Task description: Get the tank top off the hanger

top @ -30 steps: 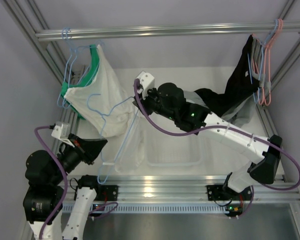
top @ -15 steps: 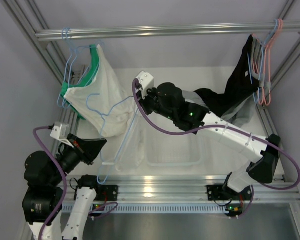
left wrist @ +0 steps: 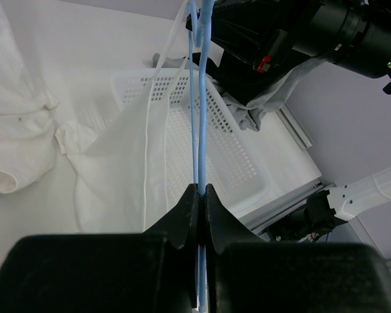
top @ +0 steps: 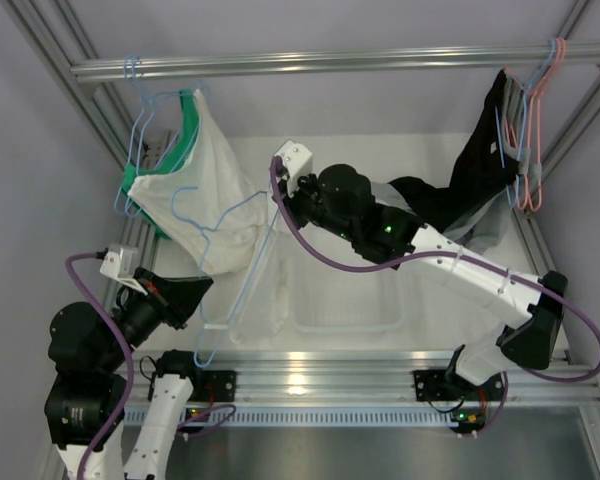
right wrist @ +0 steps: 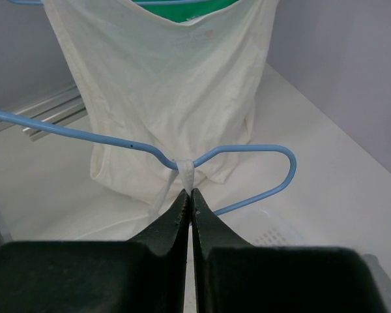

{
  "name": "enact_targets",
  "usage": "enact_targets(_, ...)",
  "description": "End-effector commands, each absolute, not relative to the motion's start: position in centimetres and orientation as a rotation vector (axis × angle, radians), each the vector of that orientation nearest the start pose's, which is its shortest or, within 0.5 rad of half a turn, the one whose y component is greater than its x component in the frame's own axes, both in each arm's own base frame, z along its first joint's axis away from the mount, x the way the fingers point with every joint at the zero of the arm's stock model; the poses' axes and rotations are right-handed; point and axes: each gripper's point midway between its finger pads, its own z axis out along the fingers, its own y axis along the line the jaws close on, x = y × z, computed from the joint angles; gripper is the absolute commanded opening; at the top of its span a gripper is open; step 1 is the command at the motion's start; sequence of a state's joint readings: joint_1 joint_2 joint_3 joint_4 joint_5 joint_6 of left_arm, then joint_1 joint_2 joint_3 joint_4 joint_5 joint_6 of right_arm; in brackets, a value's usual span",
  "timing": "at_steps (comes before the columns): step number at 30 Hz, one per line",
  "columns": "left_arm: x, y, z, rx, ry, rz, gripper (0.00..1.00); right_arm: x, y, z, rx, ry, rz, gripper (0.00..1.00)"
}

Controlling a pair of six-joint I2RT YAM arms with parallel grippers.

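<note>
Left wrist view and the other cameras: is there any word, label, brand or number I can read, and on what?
No readable text anywhere.
A red and white mark on the right arm: too small and blurred to read.
The tank top, hanger and basket: no print visible.

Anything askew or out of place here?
Yes. The light-blue hanger is off the rail, held tilted by the left tool. The tank top hangs from it by a thin strap, pinched in the right tool, and its body sags across a corner of the white mesh basket.
</note>
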State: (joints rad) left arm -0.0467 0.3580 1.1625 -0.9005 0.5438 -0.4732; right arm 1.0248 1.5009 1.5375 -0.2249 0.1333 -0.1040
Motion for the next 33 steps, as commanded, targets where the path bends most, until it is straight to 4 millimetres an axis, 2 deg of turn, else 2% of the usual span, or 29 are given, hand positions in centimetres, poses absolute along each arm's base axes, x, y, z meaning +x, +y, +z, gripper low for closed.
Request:
enact_targets(1, 10.2, -11.3, 37.7, 0.075, 1.686, -0.844, 0.00, 27.1, 39.4, 37.3, -0.855, 1.526, 0.573, 0.00)
enact_targets(7, 10.3, -11.2, 37.4, 0.072, 1.691, -0.839, 0.00, 27.3, 38.6, 38.4, -0.827, 1.510, 0.549, 0.00)
enact_targets(18, 10.6, -11.4, 36.7, 0.076, 1.714, -0.848, 0.00, 29.9, 35.4, 41.3, -0.672, 1.503, 0.444, 0.00)
enact_targets(25, 10.7, -11.8, 36.5, 0.098, 1.731, -0.870, 0.00, 31.5, 35.1, 42.0, -0.618, 1.509, 0.401, 0.00)
enact_targets(33, 10.8, -12.2, 35.9, 0.130, 1.754, -0.893, 0.00, 33.4, 35.1, 44.8, -0.555, 1.473, 0.391, 0.00)
